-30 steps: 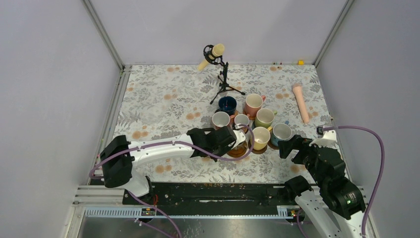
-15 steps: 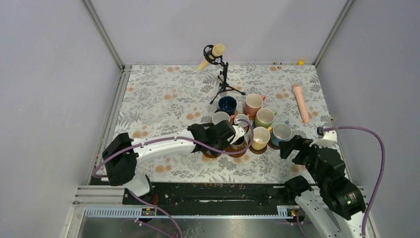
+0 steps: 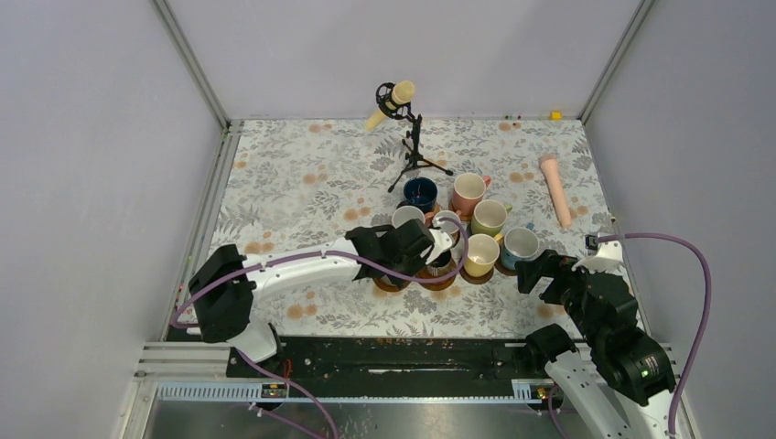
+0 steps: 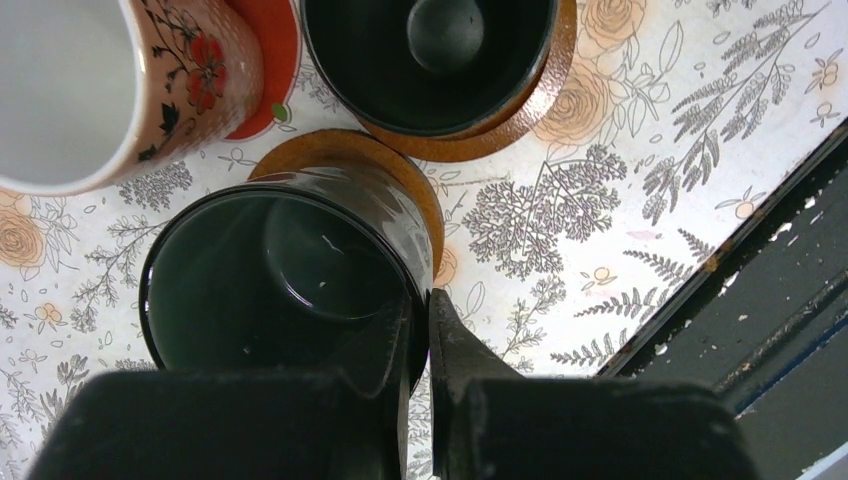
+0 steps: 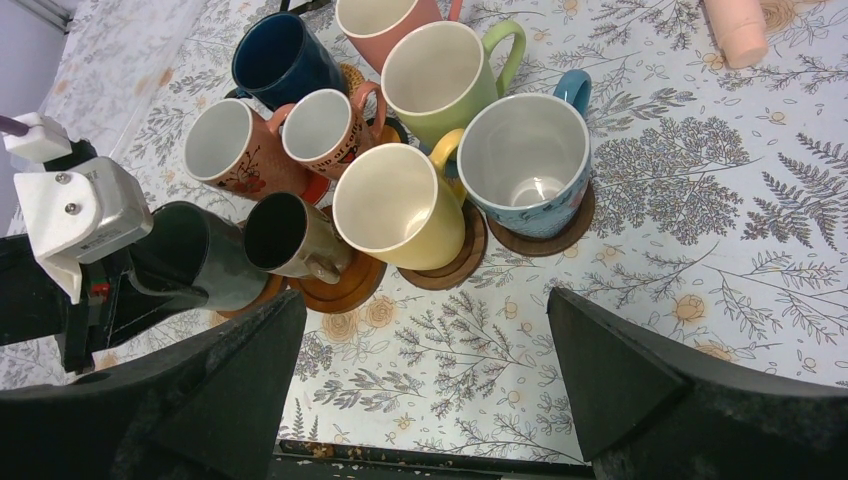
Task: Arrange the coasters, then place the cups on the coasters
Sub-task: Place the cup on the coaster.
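The left gripper (image 4: 420,310) is clamped tight on the rim of a dark cup (image 4: 270,290), one finger inside and one outside. This cup sits over a brown coaster (image 4: 370,160) at 8 o'clock of the other cups (image 5: 400,200). The right gripper (image 5: 425,330) hangs spread wide and empty at 4 o'clock of them, near the blue cup (image 5: 525,160).

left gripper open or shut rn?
Shut. Left gripper pinches the dark mug by its wall, one finger inside, one outside.
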Controlling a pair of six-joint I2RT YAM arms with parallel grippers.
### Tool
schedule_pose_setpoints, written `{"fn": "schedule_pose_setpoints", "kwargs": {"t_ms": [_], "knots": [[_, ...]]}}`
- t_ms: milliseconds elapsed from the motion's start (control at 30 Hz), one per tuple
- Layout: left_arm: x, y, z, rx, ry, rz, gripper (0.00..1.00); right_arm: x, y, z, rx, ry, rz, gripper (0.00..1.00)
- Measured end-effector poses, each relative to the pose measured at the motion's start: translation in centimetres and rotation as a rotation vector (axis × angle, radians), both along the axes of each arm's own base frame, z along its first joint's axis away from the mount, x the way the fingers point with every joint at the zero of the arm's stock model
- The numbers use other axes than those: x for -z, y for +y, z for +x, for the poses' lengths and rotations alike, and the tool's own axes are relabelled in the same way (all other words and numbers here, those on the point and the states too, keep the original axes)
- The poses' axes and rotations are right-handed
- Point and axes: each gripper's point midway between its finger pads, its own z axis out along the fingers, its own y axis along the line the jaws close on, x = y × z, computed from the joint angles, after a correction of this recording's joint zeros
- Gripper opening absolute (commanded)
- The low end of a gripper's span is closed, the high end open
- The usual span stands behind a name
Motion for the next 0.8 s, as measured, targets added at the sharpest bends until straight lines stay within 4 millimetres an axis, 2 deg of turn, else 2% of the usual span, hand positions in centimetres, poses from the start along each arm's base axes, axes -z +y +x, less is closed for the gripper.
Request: {"fn": "schedule_pose_setpoints", "kwargs": {"t_ms": [300, 733, 800], "knots": [[-0.2, -0.1, 1.1, -0.026, -0.013, -0.028, 0.04, 0.0, -0.1, 0.0, 0.003, 0.0, -0.001, 0.99], [0.5, 0.3, 0.9, -0.03, 0.001, -0.011, 0.04, 0.0, -0.1, 0.0, 0.003, -0.001, -0.001, 0.99], [0.7, 0.4, 0.8, -0.03, 0.004, -0.008, 0.07, 0.0, -0.1, 0.0, 0.003, -0.002, 0.0, 0.99]]}}
